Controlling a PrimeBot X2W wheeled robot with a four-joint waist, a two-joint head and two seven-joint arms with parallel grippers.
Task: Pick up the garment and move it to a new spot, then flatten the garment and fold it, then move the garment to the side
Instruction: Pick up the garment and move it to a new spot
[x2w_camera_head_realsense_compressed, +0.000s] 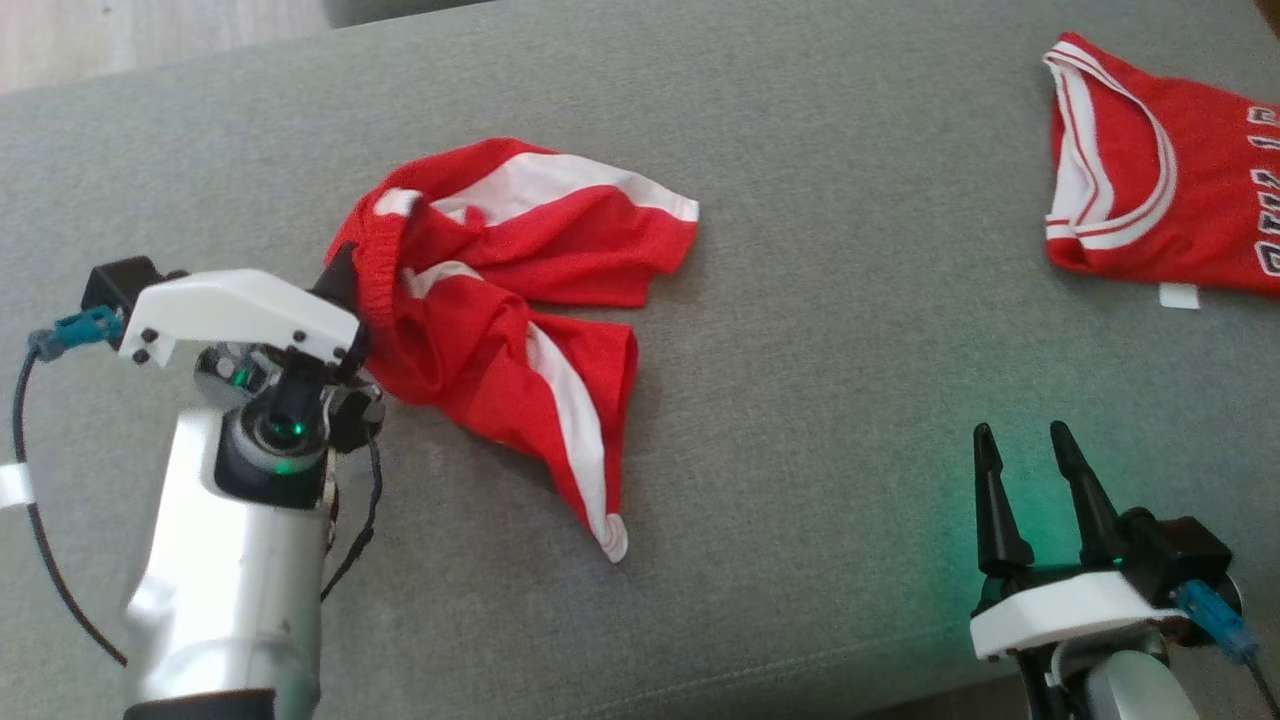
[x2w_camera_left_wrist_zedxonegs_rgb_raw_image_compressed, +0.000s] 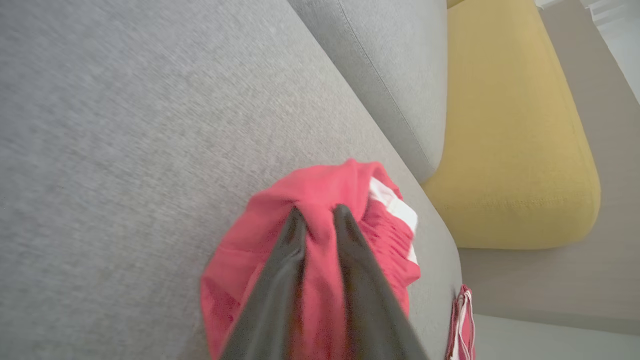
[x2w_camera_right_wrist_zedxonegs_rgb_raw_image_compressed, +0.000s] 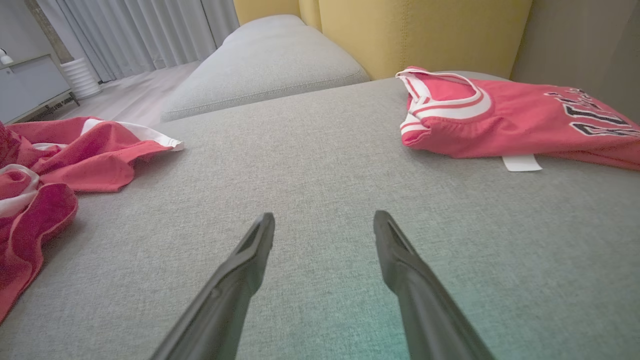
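Observation:
The garment (x2w_camera_head_realsense_compressed: 500, 300), red shorts with white side stripes, lies crumpled on the grey sofa seat (x2w_camera_head_realsense_compressed: 820, 380), left of centre. My left gripper (x2w_camera_head_realsense_compressed: 350, 300) is at the shorts' left edge, by the gathered waistband. In the left wrist view its fingers (x2w_camera_left_wrist_zedxonegs_rgb_raw_image_compressed: 280, 280) stand about a finger's width apart, and red cloth (x2w_camera_left_wrist_zedxonegs_rgb_raw_image_compressed: 310, 190) is bunched between and over their tips (x2w_camera_left_wrist_zedxonegs_rgb_raw_image_compressed: 320, 214). My right gripper (x2w_camera_head_realsense_compressed: 1022, 432) hovers open over bare cushion at the lower right, with nothing between its fingers (x2w_camera_right_wrist_zedxonegs_rgb_raw_image_compressed: 324, 220). The shorts (x2w_camera_right_wrist_zedxonegs_rgb_raw_image_compressed: 75, 155) lie far to its left.
A red jersey (x2w_camera_head_realsense_compressed: 1150, 190) with white trim and dark lettering lies at the far right of the seat (x2w_camera_right_wrist_zedxonegs_rgb_raw_image_compressed: 500, 120). A yellow cushion (x2w_camera_left_wrist_zedxonegs_rgb_raw_image_compressed: 510, 125) and a grey cushion (x2w_camera_right_wrist_zedxonegs_rgb_raw_image_compressed: 270, 55) border the seat. Bare grey fabric stretches between the two garments.

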